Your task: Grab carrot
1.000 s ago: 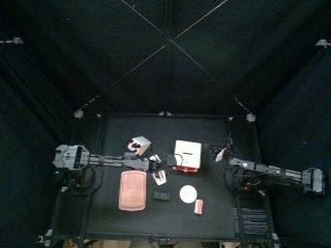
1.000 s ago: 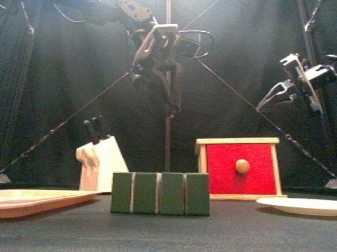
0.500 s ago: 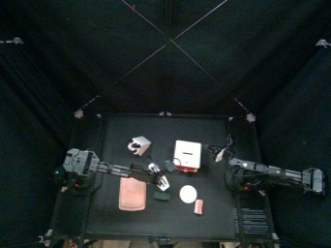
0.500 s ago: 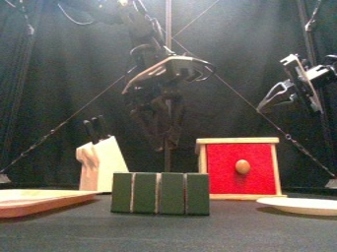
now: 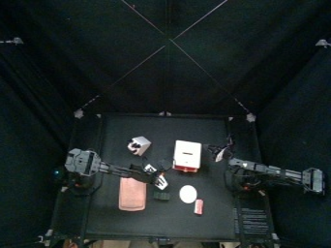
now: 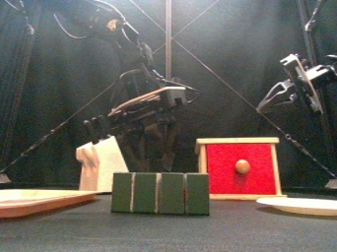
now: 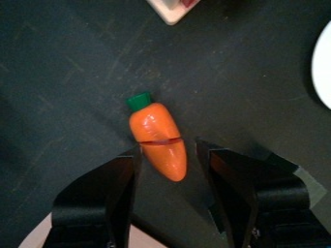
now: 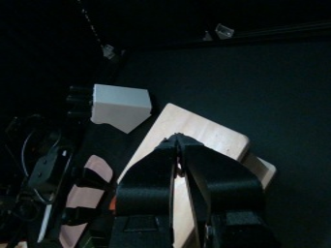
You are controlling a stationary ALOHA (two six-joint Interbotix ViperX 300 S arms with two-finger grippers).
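Left fingers spread low; right arm rests raised.

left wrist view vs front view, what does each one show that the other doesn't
Only the left wrist view shows the carrot lying on the black table between the open jaws of the left gripper, plus a white plate's edge. Of the two, only the front view shows the white block and the raised right gripper. Both show the left arm lowered over the table.
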